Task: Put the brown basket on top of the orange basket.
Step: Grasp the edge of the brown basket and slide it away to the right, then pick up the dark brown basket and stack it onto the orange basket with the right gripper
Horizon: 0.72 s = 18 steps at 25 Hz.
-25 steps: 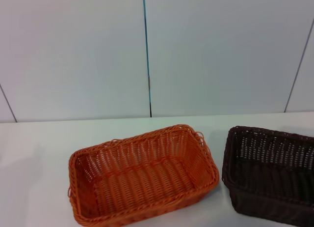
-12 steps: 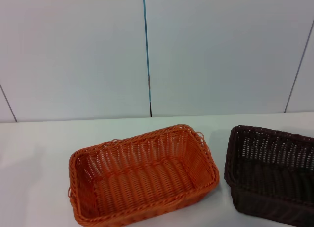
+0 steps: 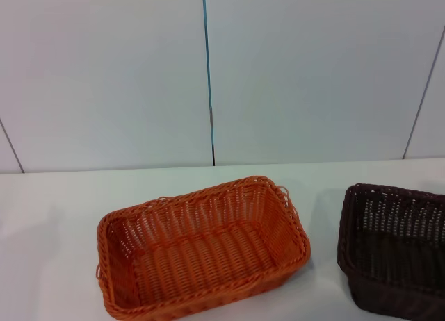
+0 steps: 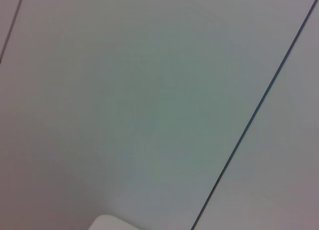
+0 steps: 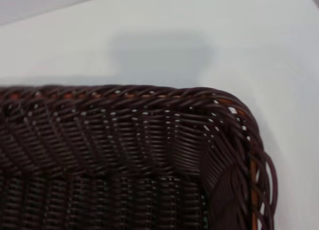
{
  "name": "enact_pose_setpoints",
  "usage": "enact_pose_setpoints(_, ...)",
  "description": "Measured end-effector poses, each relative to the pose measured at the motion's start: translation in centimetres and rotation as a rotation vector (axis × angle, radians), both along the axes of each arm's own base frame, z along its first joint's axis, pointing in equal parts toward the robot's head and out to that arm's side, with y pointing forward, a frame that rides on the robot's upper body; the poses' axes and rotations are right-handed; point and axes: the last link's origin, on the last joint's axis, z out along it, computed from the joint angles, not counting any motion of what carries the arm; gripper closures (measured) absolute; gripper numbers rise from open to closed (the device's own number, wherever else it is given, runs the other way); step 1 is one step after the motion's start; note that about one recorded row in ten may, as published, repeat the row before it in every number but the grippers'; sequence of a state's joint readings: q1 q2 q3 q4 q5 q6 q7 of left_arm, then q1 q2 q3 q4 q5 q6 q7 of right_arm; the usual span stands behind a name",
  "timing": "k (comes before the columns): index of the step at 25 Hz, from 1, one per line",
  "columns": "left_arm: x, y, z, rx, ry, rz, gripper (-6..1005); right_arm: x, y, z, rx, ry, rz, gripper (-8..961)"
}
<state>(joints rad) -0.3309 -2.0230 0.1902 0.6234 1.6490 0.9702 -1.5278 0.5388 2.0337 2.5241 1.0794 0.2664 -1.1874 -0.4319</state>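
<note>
The orange basket (image 3: 201,248) sits empty on the white table, a little left of centre in the head view. To its right, partly cut off by the picture's right edge, is the brown basket (image 3: 396,251). The right wrist view looks closely down on a corner of the brown basket (image 5: 124,150), its braided rim curving round. Neither gripper shows in any view. The left wrist view holds a pale wall and a white rounded corner at the bottom edge.
The white table (image 3: 55,210) spreads out to the left of and behind the baskets. A pale panelled wall (image 3: 208,71) with dark seams rises behind the table's far edge.
The brown basket has moved to the right, away from the orange basket, and more of it is cut off by the picture's edge. The orange basket has not moved.
</note>
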Motion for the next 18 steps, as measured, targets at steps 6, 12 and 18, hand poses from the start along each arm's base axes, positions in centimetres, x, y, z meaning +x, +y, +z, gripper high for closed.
enact_pose_setpoints(6,0.0,0.0,0.0,0.0,-0.001,0.0,94,0.0,-0.7,1.5,0.03,0.07,-0.002,792)
enact_pose_setpoints(12,0.0,0.0,0.0,0.0,-0.001,0.001,94,0.3,-1.7,3.0,0.072,0.162,0.014,807)
enact_pose_setpoints(18,-0.1,-0.1,0.0,0.001,-0.001,0.003,93,0.7,-2.8,4.2,0.108,0.227,0.017,814)
